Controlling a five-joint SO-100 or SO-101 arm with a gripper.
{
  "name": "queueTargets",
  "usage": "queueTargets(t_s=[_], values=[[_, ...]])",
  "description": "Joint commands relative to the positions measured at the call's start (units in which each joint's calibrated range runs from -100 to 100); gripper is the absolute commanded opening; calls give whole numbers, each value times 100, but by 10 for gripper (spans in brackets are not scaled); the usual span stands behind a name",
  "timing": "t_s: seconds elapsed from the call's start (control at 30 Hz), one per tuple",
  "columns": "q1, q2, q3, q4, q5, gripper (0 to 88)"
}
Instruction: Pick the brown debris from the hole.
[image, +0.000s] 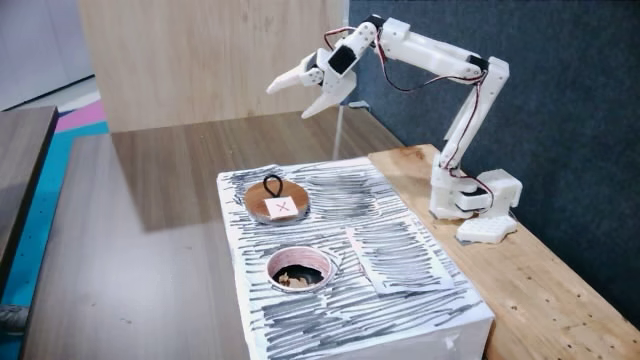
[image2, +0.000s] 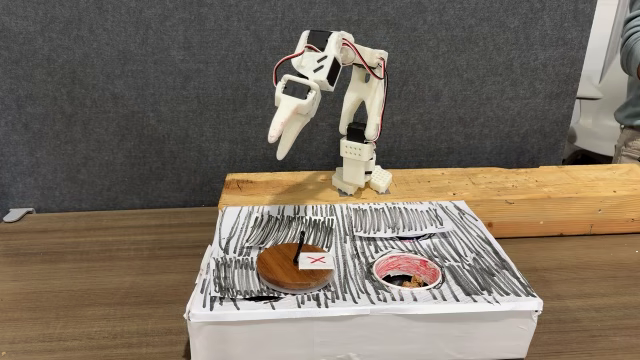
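Reading red X label (image2: 316, 260) on disc (image2: 290, 270); gripper (image: 297, 98) open.

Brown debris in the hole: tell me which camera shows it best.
The fixed view looking down from the corner of the box: the brown debris lies open inside the hole. The front fixed view shows just a sliver behind the rim.

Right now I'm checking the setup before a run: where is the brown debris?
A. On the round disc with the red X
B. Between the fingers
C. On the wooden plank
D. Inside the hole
D: the brown debris lies at the bottom of the hole, while the gripper hangs high above the box with nothing between its fingers.
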Motion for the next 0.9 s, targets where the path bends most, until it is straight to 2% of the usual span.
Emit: queueTargets(t_s=[0.0, 0.23, 0.4, 0.67, 0.77, 0.87], values=[[26, -165, -59, 13, -31, 64], [40, -98, -50, 30, 16, 55], [-18, -107, -15, 105, -21, 9], [-33, -140, -59, 97, 73, 19], [-194, -191, -104, 97, 301, 53], [-567, -191, -32, 105, 520, 135]])
